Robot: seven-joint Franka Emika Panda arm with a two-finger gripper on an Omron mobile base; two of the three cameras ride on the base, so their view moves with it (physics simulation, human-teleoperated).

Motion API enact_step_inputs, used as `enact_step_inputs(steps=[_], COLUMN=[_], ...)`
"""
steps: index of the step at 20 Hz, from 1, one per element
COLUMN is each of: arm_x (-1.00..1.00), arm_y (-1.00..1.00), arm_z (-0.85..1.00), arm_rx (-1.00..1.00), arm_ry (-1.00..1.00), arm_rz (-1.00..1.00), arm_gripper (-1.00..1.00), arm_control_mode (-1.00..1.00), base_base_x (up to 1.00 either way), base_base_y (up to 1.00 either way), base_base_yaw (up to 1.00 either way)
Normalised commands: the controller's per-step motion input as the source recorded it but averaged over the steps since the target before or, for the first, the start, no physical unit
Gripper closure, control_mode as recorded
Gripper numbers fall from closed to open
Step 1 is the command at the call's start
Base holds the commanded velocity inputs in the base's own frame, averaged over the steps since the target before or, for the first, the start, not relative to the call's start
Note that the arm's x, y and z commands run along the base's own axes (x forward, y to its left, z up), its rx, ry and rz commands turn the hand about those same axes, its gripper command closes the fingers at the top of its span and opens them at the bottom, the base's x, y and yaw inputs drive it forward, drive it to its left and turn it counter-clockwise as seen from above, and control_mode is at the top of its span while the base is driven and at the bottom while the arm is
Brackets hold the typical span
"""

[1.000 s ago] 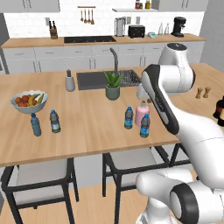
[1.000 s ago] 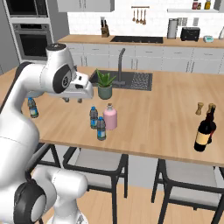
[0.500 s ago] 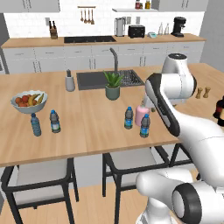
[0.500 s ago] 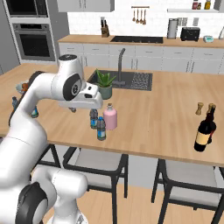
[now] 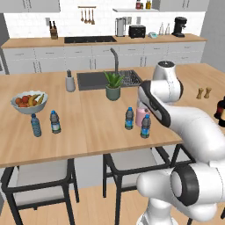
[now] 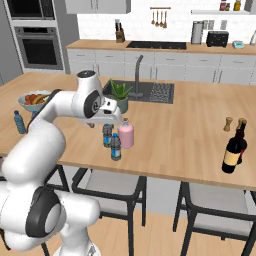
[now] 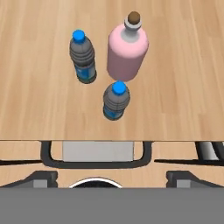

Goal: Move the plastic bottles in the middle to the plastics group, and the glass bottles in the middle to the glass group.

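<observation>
Pink and dark bottles stand below our pincer (image 7: 111, 176), whose tips are wide apart and hold nothing. Going left to right on the wooden surface (image 7: 35, 100): one plastic bottle (image 7: 82, 54), another (image 7: 116, 100) nearest us, then the pink glass bottle (image 7: 127, 50). We think we must come down on one. The arm partly hides them from the side.

arm: bent at elbow | tool (image 7: 112, 179): fingers spread wide, nothing held, pointing down

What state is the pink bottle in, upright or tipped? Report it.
Upright. The pink bottle stands on its base on the counter, dark cap on top, beside two small water bottles, apart from the gripper.
</observation>
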Motion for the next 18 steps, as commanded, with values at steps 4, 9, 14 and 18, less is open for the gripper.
enact_step_inputs(steps=[4, 9, 14, 18], arm_x=[0.51, 0.16, 0.14, 0.40], arm_y=[-0.08, -0.23, -0.19, 0.06], arm_z=[-0.59, -0.57, -0.25, -0.02], arm_rx=[0.00, 0.06, 0.09, 0.00], arm_ry=[0.00, 0.00, 0.00, 0.00], arm_rz=[0.00, 0.00, 0.03, 0.05], arm_gripper=[-1.00, -1.00, -1.00, -1.00], arm_control_mode=[-1.00, -1.00, -1.00, -1.00], base_base_x=[0.00, 0.00, 0.00, 0.00], base_base_y=[0.00, 0.00, 0.00, 0.00], base_base_yaw=[0.00, 0.00, 0.00, 0.00])
